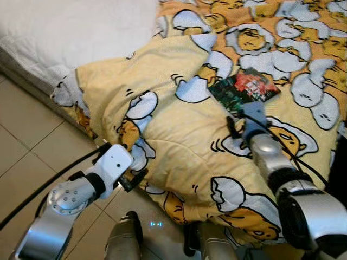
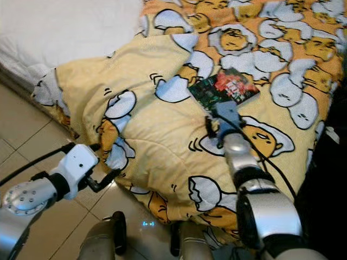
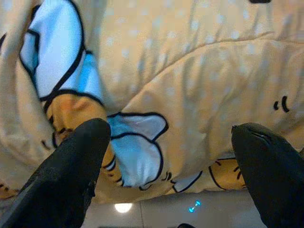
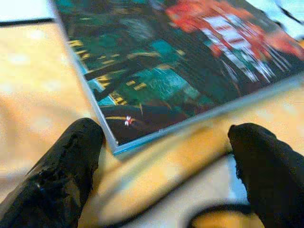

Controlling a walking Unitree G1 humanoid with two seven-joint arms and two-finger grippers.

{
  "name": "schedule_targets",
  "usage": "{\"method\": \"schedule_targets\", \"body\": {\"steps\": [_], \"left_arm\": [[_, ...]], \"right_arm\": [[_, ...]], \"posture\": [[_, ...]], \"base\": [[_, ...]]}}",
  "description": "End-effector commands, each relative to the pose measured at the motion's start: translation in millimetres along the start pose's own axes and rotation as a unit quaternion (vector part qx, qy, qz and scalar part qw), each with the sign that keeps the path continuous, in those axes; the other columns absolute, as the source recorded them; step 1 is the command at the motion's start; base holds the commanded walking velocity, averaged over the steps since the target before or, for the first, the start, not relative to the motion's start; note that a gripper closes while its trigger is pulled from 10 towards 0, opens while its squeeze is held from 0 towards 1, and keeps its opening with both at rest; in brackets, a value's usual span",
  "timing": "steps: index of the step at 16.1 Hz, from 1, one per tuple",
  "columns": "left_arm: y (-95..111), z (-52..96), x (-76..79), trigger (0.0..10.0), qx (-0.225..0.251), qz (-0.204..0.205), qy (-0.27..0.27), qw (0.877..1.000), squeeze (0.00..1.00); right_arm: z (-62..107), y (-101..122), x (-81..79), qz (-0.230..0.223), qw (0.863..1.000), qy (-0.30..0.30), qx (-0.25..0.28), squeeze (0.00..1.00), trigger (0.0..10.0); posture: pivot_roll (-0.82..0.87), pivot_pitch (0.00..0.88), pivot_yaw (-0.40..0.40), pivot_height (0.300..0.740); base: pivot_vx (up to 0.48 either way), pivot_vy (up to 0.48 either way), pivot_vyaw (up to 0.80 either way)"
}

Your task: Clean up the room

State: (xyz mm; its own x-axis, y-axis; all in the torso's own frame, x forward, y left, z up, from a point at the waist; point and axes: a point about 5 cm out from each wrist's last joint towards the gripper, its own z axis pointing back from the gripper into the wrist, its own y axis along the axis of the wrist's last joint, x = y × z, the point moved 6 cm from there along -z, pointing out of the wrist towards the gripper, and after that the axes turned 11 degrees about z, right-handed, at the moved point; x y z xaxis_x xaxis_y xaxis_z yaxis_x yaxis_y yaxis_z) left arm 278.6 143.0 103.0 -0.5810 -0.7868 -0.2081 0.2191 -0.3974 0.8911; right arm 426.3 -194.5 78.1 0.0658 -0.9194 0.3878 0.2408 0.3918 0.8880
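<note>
Beside the book [image 4: 190,71] on the quilt [image 1: 179,135], right gripper [image 4: 161,156] spread empty, cover lettering unreadable.

My right gripper [image 4: 161,156] sits with fingers spread at the book's [image 1: 244,88] near corner, nothing between them. At twelve o'clock the book lies flat on the quilt [image 1: 179,146]. At nine, bunched quilt folds crowd my left gripper [image 3: 166,161]; tiled floor [image 1: 27,157] below is free.

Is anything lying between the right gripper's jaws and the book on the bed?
Nothing but bare yellow quilt. In the right wrist view, the right gripper has open jaws just short of the book corner.
</note>
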Motion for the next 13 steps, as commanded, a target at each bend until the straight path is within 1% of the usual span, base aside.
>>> {"method": "schedule_targets", "body": {"steps": [1, 2, 3, 5, 7, 9, 10, 11, 12, 13], "left_arm": [[-4, -5.7, 8.7, 10.0, -0.001, 0.000, -0.010, 1.000, 0.60], [-5, -10.1, 9.6, 10.0, 0.000, 0.002, -0.011, 1.000, 0.60], [-5, -11.6, 9.6, 10.0, 0.001, 0.003, -0.011, 1.000, 0.60], [-2, -21.5, 8.7, 10.0, 0.009, 0.009, -0.005, 1.000, 0.60], [1, -29.0, 4.6, 10.0, 0.018, 0.012, 0.004, 1.000, 0.60], [7, -33.0, -5.4, 10.0, 0.039, 0.037, 0.037, 0.998, 0.60], [13, -35.8, -12.0, 10.0, 0.069, 0.095, 0.065, 0.991, 0.60], [15, -35.1, -21.1, 10.0, 0.092, 0.130, 0.103, 0.982, 0.58], [14, -33.8, -27.8, 10.0, 0.101, 0.135, 0.131, 0.977, 0.55], [13, -32.7, -31.5, 10.0, 0.103, 0.133, 0.147, 0.975, 0.55]], "right_arm": [[10.7, -25, 13.0, -0.027, 1.000, -0.014, -0.003, 0.00, 10.0], [18.3, -36, 13.9, -0.035, 0.999, -0.013, 0.002, 0.00, 10.0], [20.7, -39, 13.0, -0.038, 0.999, -0.011, 0.005, 0.00, 10.0], [39.9, -53, 4.8, -0.051, 0.998, 0.001, 0.024, 0.00, 10.0], [50.9, -53, 6.9, -0.084, 0.996, -0.016, 0.037, 0.00, 10.0], [59.0, -48, 11.3, -0.109, 0.992, -0.031, 0.050, 0.00, 10.0], [68.7, -45, 13.7, -0.130, 0.989, -0.042, 0.056, 0.00, 10.0], [78.1, -44, 11.6, -0.153, 0.985, -0.047, 0.057, 0.00, 10.0], [86.1, -44, 6.5, -0.174, 0.983, -0.041, 0.053, 0.00, 10.0], [90.5, -44, 0.9, -0.184, 0.981, -0.031, 0.049, 0.00, 10.0]], "posture": [[0.05, 0.183, -0.076, 0.740], [0.04, 0.160, -0.064, 0.740], [0.04, 0.160, -0.064, 0.740], [0.02, 0.129, -0.045, 0.740], [0.01, 0.106, -0.030, 0.740], [0.00, 0.093, -0.018, 0.740], [0.00, 0.086, -0.013, 0.740], [-0.01, 0.072, -0.010, 0.740], [-0.01, 0.060, -0.009, 0.740], [-0.01, 0.052, -0.008, 0.740]], "base": [[0.000, 0.000, 0.00], [0.000, 0.000, 0.00], [0.000, 0.000, 0.00], [0.000, 0.000, 0.00], [0.000, 0.000, 0.00], [0.000, 0.000, 0.00], [0.000, 0.000, 0.00], [0.000, 0.000, 0.00], [0.000, 0.000, 0.00], [0.000, 0.000, 0.00]]}}
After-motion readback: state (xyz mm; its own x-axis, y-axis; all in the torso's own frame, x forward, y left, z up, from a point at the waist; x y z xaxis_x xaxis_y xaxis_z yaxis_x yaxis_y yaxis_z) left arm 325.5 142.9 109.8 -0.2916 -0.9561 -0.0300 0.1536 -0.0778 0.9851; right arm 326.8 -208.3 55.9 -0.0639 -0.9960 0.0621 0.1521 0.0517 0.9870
